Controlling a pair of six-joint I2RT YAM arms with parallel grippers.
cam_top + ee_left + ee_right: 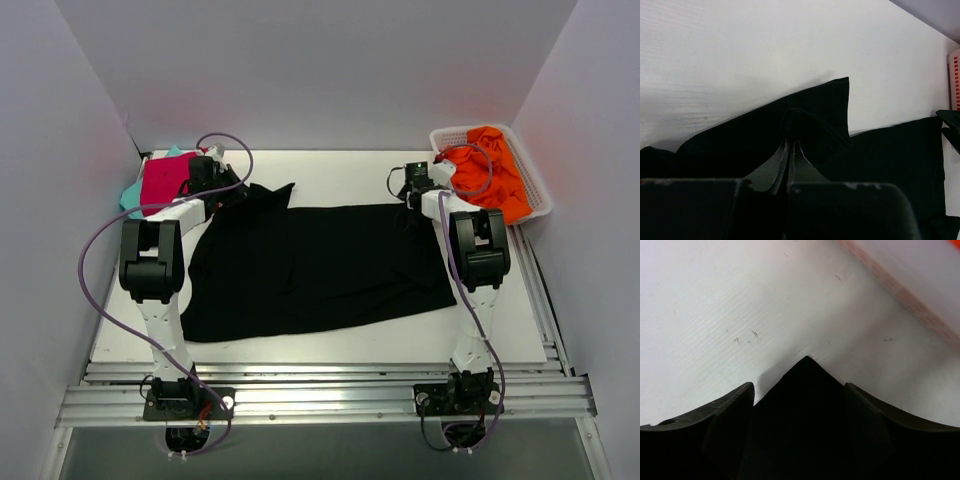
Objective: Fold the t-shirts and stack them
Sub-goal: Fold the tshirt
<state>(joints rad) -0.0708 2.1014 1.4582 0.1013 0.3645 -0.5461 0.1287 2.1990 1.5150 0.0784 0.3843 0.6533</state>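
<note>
The large black t-shirt (310, 265) lies spread flat across the middle of the table. My left gripper (222, 186) is at its far left part, by the sleeve (830, 105). In the left wrist view the jaws (791, 144) are pressed together on a pinched ridge of the black cloth. My right gripper (412, 197) is at the shirt's far right corner. In the right wrist view its fingers (735, 405) stand apart, and the pointed black corner (805, 385) lies between them. The magenta-pink shirt (163, 182) lies on the teal one (132, 197) at the far left.
A white basket (535, 180) with orange cloth (495, 170) stands at the far right corner; its edge shows in the left wrist view (955, 80). White walls close in the table on the left, back and right. Purple cables loop over both arms.
</note>
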